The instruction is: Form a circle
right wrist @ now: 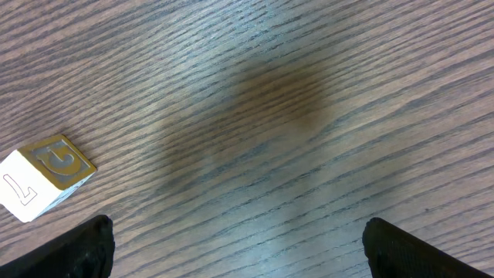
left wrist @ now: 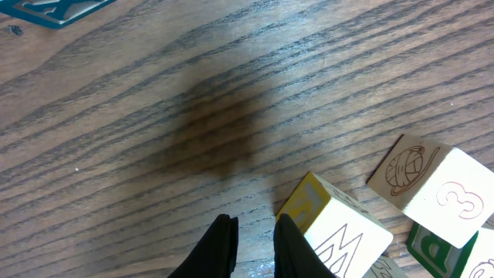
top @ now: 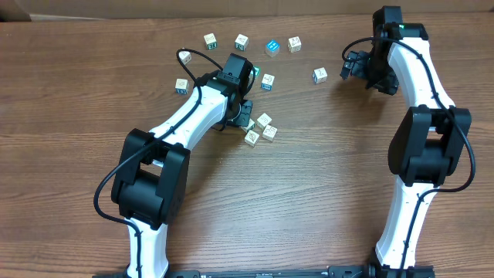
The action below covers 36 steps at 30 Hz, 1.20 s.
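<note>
Cubes (top: 241,41) lie scattered, no circle formed; left gripper (left wrist: 255,232), nearly pressed together and empty, stands with the M cube (left wrist: 340,232) just right of its fingertips, nearer the central cluster (top: 261,128); right gripper (right wrist: 239,251) spread wide, well apart.

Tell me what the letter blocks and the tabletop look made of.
Letter blocks: probably pale wood with a matte finish. The faces are flat cream, the edges softened, and the line drawings and coloured borders look printed or pressed in. Tabletop: brown wood grain with a low sheen. It could be solid wood, veneer or laminate; the look leaves that open.
</note>
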### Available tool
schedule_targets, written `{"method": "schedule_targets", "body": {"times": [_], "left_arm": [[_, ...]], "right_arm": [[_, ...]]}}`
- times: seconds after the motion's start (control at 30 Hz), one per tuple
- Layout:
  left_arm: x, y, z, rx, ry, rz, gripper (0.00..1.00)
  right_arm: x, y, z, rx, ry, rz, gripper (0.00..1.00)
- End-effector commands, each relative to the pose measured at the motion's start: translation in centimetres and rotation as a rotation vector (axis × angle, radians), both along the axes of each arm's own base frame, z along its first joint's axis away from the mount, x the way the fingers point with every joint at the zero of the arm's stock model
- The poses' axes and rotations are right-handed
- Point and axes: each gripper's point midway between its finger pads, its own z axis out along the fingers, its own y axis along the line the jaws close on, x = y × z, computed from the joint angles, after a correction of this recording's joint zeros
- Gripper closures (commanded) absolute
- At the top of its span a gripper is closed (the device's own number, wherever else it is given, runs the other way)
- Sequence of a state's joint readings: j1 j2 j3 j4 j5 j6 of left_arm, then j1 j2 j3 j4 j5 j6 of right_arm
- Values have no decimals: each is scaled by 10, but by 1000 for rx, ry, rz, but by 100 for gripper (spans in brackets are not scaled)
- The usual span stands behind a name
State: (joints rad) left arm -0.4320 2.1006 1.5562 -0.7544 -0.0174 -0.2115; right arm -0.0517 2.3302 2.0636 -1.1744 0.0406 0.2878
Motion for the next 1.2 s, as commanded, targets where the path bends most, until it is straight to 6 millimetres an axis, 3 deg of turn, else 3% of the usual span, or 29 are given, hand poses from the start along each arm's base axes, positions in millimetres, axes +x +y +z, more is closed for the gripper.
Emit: {"method": "schedule_targets", "body": {"times": [0.0, 0.23, 1.17], "left_arm": [[-5, -5, -5, -15, 21, 8, 85], [2, -6, -4, -21, -12, 11, 85], [-8, -7, -9, -31, 28, 3, 85]], "right_arm": [[7, -1, 19, -4, -48, -5, 0], [7, -1, 19, -4, -48, -5, 0], [8, -1, 19, -4, -52, -5, 0]]}}
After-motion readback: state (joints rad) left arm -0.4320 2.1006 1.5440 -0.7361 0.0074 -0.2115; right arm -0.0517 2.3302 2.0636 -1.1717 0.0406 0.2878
